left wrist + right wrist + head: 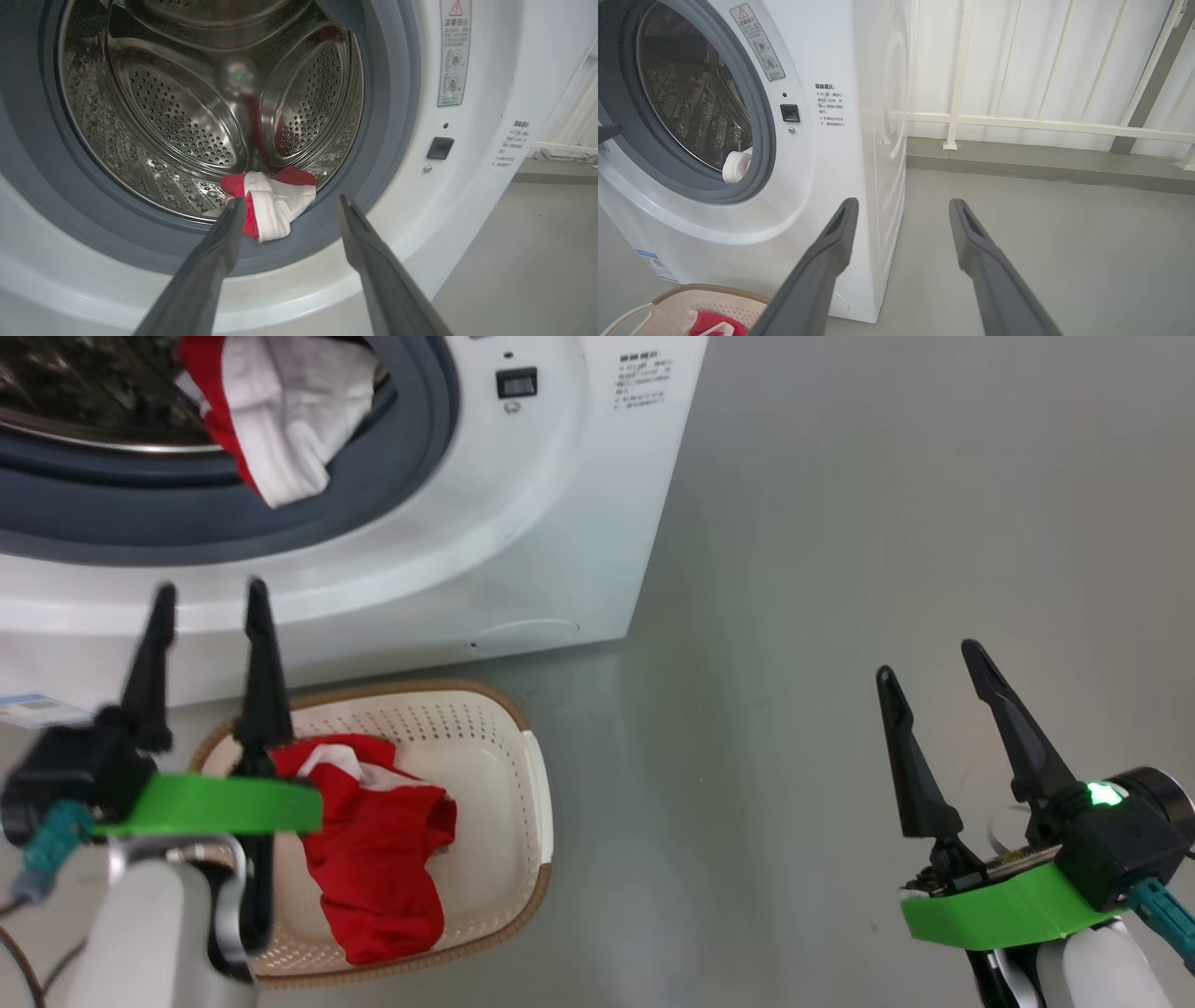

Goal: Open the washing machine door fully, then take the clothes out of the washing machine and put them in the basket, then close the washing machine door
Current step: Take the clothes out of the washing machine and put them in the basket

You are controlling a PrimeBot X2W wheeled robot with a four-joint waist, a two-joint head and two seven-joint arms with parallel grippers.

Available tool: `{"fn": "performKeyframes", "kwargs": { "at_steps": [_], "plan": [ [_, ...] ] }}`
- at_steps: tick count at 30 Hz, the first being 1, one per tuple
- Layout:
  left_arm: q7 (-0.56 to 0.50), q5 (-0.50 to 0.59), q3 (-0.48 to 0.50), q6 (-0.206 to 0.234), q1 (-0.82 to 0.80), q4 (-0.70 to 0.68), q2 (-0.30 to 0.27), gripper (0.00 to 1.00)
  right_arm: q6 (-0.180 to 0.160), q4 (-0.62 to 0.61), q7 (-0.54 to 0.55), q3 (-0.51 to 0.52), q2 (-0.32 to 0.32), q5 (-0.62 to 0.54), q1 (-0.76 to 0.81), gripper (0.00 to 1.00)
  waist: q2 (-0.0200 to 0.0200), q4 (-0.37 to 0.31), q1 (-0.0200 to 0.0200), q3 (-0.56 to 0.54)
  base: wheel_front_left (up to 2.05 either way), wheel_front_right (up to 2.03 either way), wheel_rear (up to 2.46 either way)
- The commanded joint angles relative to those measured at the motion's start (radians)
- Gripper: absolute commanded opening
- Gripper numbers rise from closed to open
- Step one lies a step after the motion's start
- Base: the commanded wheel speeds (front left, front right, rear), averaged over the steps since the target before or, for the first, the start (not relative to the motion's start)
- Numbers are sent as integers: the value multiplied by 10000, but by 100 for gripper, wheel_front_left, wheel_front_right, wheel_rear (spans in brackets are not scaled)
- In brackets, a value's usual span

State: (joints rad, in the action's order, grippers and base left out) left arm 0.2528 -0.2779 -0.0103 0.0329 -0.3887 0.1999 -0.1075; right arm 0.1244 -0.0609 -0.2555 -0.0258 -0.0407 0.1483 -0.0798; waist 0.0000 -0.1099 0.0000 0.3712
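Before washing machine (560,523) | left tool (210,586), right tool (926,658) spread wide, empty | clothes (280,420) on gasket (411,476) lip | basket (540,803) below

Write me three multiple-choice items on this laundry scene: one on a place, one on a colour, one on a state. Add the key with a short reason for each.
1. Where does the basket stand relative to the washing machine?
A. On top of it
B. On the floor in front of it
C. Inside it

2. What colour is the door gasket?
A. Red
B. Green
C. Grey

3. How is the left tool?
A. Open, holding nothing
B. Shut on a garment
C. Shut on a handle

Key:
1 B: the head view shows it on the floor below the machine's front.
2 C: a grey ring frames the drum.
3 A: its fingers stand apart, gripping nothing.
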Motion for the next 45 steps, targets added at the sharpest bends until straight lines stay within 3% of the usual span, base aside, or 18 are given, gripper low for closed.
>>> {"fn": "performKeyframes", "kwargs": {
  "at_steps": [1,18,26,33,45],
  "plan": [
    [88,37,425,-115,-588,115,-378,100,63,-220,-63,-337,-95,24,-301,100,0,-229,0,561,0,0,0],
    [89,217,972,-339,-3667,2235,-1381,100,63,-198,-63,-654,-95,219,-986,100,0,-710,0,1895,0,0,0],
    [89,364,1000,-387,-5441,3658,-1790,100,63,-175,-63,-755,-95,182,-1225,100,0,-737,0,2411,0,0,0],
    [-5,125,1059,-679,-6981,5263,-2066,100,63,-139,-63,-889,-95,241,-1408,100,0,-893,0,2766,0,0,0],
    [-1862,-774,894,-1454,-9259,7803,-2348,100,63,-21,-63,-1022,-95,263,-1502,100,0,-1198,0,3018,0,0,0]
  ]
}}
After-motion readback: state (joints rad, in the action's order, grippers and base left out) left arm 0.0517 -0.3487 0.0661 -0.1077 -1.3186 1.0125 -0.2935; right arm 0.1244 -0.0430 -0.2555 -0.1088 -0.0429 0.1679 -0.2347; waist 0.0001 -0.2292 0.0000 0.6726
